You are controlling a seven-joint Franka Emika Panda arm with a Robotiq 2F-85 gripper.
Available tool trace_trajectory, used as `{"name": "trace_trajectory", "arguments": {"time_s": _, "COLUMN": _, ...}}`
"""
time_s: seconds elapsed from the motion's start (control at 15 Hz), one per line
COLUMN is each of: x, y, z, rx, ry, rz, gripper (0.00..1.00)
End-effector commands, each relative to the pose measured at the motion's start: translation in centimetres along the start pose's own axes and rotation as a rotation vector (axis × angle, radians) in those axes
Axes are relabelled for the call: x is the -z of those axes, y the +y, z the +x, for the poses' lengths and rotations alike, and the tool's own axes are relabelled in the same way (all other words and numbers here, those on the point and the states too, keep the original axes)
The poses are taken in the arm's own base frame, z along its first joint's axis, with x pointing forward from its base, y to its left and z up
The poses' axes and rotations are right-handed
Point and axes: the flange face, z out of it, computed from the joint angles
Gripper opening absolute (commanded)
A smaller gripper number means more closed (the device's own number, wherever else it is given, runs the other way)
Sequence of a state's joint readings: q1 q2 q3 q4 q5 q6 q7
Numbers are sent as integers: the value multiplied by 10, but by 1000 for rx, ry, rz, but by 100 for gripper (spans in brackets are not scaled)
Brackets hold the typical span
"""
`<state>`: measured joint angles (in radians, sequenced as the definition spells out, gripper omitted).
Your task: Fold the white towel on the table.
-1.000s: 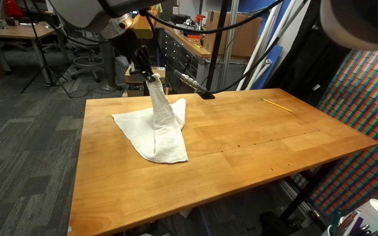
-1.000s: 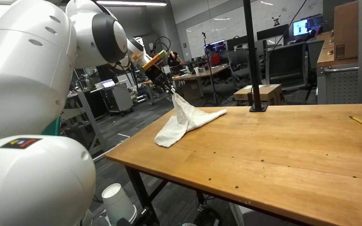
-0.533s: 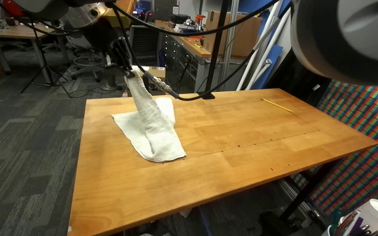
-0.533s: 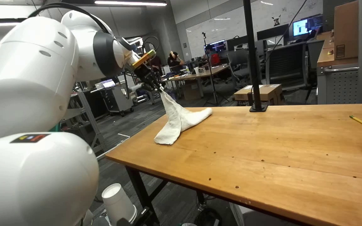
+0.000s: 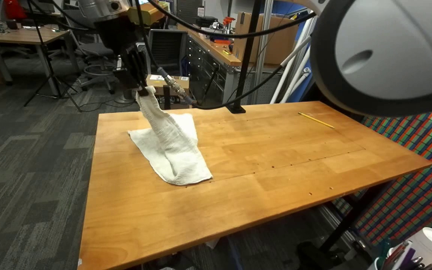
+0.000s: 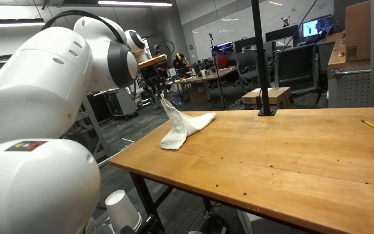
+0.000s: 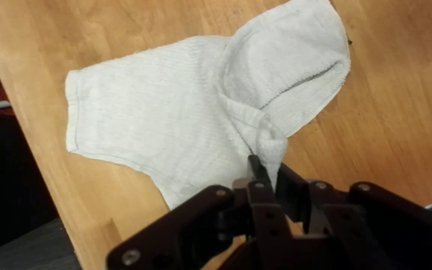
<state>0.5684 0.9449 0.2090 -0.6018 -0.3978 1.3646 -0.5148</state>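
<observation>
Wooden worktop (image 6: 287,152), in all three views. White towel (image 5: 186,165) on it, toward one end: lower part spread over wood, creased; upper part held up in slanting strip. I have strip's top pinched in pincer (image 7: 268,163), clear of worktop. Yellow pencil (image 5: 316,120) lies well apart from towel.
</observation>
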Motion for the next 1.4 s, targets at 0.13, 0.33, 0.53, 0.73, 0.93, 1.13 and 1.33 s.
{"name": "trace_trajectory", "arguments": {"time_s": 0.13, "x": 17, "y": 61, "z": -47, "rx": -112, "ry": 200, "rz": 201, "gripper": 4}}
{"name": "trace_trajectory", "arguments": {"time_s": 0.33, "x": 20, "y": 87, "z": -64, "rx": -192, "ry": 309, "rz": 272, "gripper": 4}}
{"name": "trace_trajectory", "arguments": {"time_s": 0.53, "x": 15, "y": 103, "z": -66, "rx": -247, "ry": 367, "rz": 283, "gripper": 4}}
{"name": "trace_trajectory", "arguments": {"time_s": 0.73, "x": 3, "y": 105, "z": -50, "rx": -248, "ry": 394, "rz": 233, "gripper": 4}}
{"name": "trace_trajectory", "arguments": {"time_s": 0.93, "x": -20, "y": 99, "z": -33, "rx": -224, "ry": 371, "rz": 222, "gripper": 4}}
{"name": "trace_trajectory", "arguments": {"time_s": 1.13, "x": -42, "y": 94, "z": -24, "rx": -211, "ry": 323, "rz": 226, "gripper": 5}}
{"name": "trace_trajectory", "arguments": {"time_s": 1.33, "x": -51, "y": 95, "z": -22, "rx": -215, "ry": 301, "rz": 217, "gripper": 33}}
